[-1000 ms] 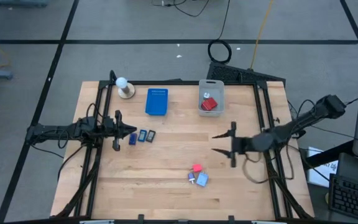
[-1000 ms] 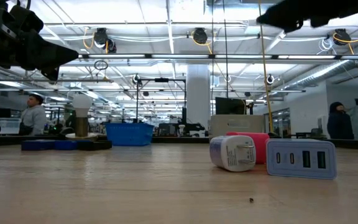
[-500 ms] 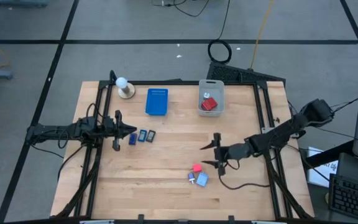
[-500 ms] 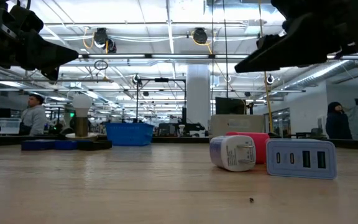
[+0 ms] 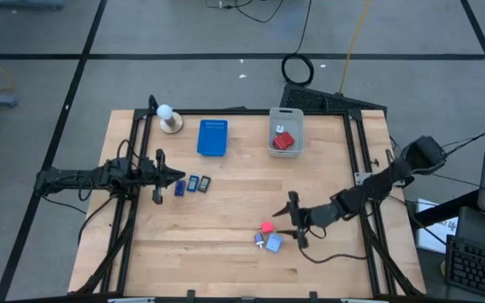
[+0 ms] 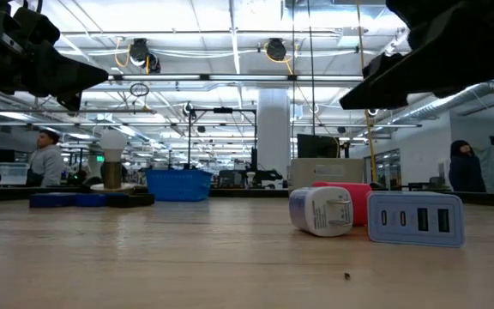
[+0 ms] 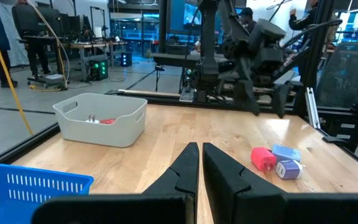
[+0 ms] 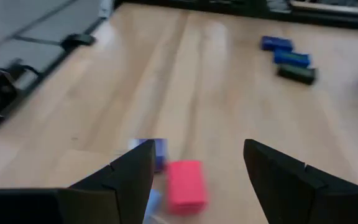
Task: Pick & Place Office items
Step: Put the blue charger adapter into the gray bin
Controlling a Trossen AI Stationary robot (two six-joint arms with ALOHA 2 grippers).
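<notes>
Dark fingers of the left gripper (image 5: pixel 181 179) stood pressed together, empty, just beside three small blue and grey rectangles (image 5: pixel 192 183) in a row. Further right, a pink block (image 5: pixel 267 228) touched two pale-blue chargers (image 5: pixel 270 242). Close beside them hung the right gripper (image 5: pixel 294 220), spread wide, holding nothing.

My right gripper (image 5: pixel 291 222) hangs beside three chargers (image 5: pixel 267 236) near the tabletop's (image 5: pixel 226 252) front edge; three small rectangles (image 5: pixel 190 184) lie mid-left; bin (image 5: pixel 285 132), basket (image 5: pixel 212 137) and bulb (image 5: pixel 168 118) line the back edge.
</notes>
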